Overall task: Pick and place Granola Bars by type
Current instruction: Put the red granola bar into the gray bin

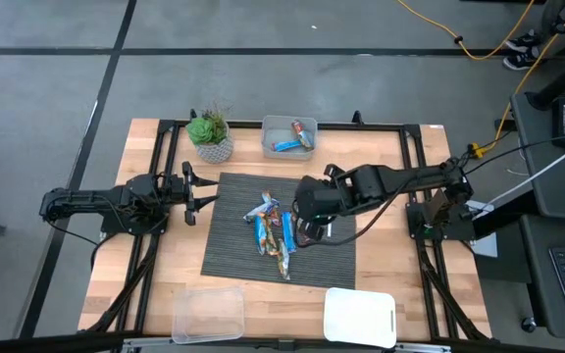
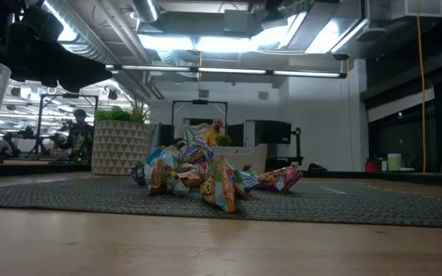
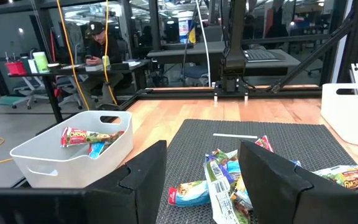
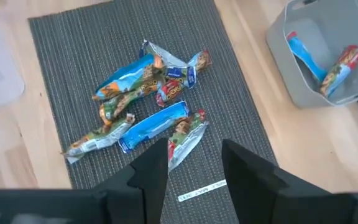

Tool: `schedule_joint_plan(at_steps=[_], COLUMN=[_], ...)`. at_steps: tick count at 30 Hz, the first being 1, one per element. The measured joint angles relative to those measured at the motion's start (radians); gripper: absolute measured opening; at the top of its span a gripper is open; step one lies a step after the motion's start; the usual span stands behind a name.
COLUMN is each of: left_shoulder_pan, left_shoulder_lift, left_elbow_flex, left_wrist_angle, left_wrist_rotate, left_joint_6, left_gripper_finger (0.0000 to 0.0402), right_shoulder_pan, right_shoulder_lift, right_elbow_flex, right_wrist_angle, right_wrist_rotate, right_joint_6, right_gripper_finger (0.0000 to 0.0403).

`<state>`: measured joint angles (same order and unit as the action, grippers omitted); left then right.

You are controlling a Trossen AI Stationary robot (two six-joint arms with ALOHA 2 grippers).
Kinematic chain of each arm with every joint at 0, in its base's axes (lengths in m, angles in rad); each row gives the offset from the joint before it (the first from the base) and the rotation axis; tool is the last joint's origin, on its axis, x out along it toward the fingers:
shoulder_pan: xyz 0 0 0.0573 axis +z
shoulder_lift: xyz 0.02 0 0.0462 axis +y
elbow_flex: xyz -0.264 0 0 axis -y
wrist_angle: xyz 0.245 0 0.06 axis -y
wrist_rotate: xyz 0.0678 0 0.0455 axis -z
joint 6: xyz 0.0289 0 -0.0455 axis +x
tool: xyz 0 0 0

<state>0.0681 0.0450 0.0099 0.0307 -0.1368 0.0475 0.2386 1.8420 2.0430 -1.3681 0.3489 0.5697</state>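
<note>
Looking straight down in the high view, the Granola Bars (image 1: pixel 273 227) lay heaped near the middle of the grey mat (image 1: pixel 233 240), most with their long axes running from the mat's far edge toward its near edge, a few splayed off at slants. The right gripper (image 1: pixel 312 231) hovered just beside the heap on its right, over the mat; its fingers were too dark to judge there. Two more bars lay in the grey bin (image 1: pixel 276 130) at the bench's far edge, next to the potted plant (image 1: pixel 211 136). The left gripper (image 1: pixel 204 189) waited at the mat's left edge, well apart from the heap. In the low view the heap (image 2: pixel 206 176) stood as a crumpled mound on the mat, wrappers overlapping so single bars were hard to separate, and only the left gripper showed. In the left wrist view the left fingers (image 3: pixel 269 177) were spread apart and empty, the nearest bars (image 3: pixel 219 180) lying between and beyond them, partly cut off. In the right wrist view the right fingers (image 4: pixel 154 168) stood parted with nothing held, and a red-and-green bar (image 4: pixel 185 137) pointed slantwise into the gap between them, a thin white stick (image 4: pixel 201 190) lying just beside.
</note>
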Motion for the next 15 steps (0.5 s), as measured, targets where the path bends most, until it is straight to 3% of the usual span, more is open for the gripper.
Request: schedule_joint_plan(at_steps=[7, 15], left_shoulder_pan=[0.000, 0.000], left_shoulder_lift=[0.000, 0.000], left_elbow_flex=[0.000, 0.000], left_wrist_angle=[0.000, 0.000], left_wrist_rotate=[0.000, 0.000], left_joint_6=[0.000, 0.000], left_gripper_finger=[0.0190, 0.0189], right_shoulder_pan=[-0.002, -0.035], right_shoulder_lift=[0.003, 0.004], right_elbow_flex=[-0.142, -0.338], right_wrist_angle=[0.039, 0.194], right_wrist_rotate=[-0.017, -0.153], right_joint_6=[0.068, 0.116], right_gripper_finger=[0.0168, 0.0243])
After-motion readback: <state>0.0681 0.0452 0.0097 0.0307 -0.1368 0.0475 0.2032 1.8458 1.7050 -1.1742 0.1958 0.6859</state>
